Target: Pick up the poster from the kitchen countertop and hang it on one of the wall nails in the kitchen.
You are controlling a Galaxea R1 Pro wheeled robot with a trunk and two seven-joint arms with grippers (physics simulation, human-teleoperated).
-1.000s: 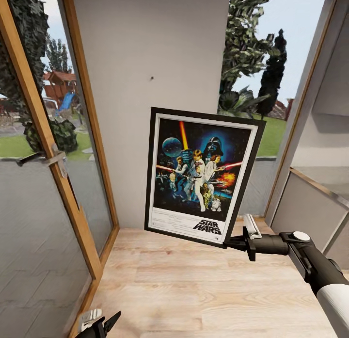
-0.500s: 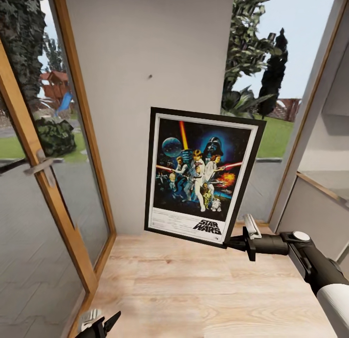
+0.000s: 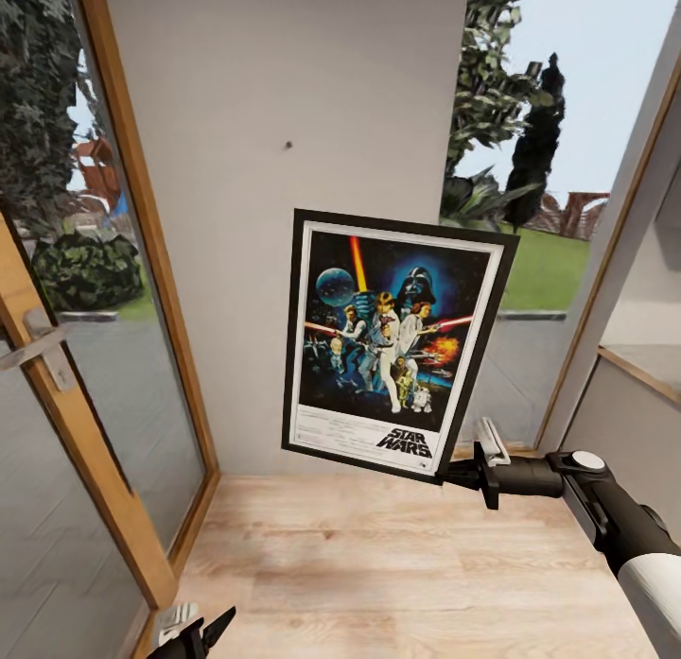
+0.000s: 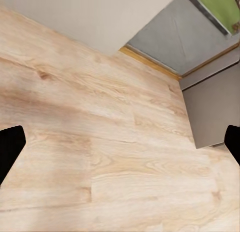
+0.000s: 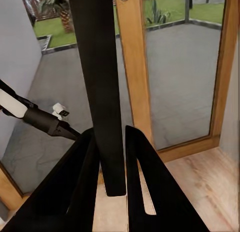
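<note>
Gripping poster (image 3: 397,342) by lower right corner, right gripper (image 3: 452,472) had fingers (image 5: 87,182) pinched on black frame edge. Poster stood upright above gripper, long axis near vertical, top leaning slightly right, artwork facing robot, title at bottom. Nail (image 3: 288,146) in wall beyond, above and left of the poster's top edge. Left gripper (image 4: 120,147) hung low over wood floor (image 3: 378,564), fingers spread wide apart.
</note>
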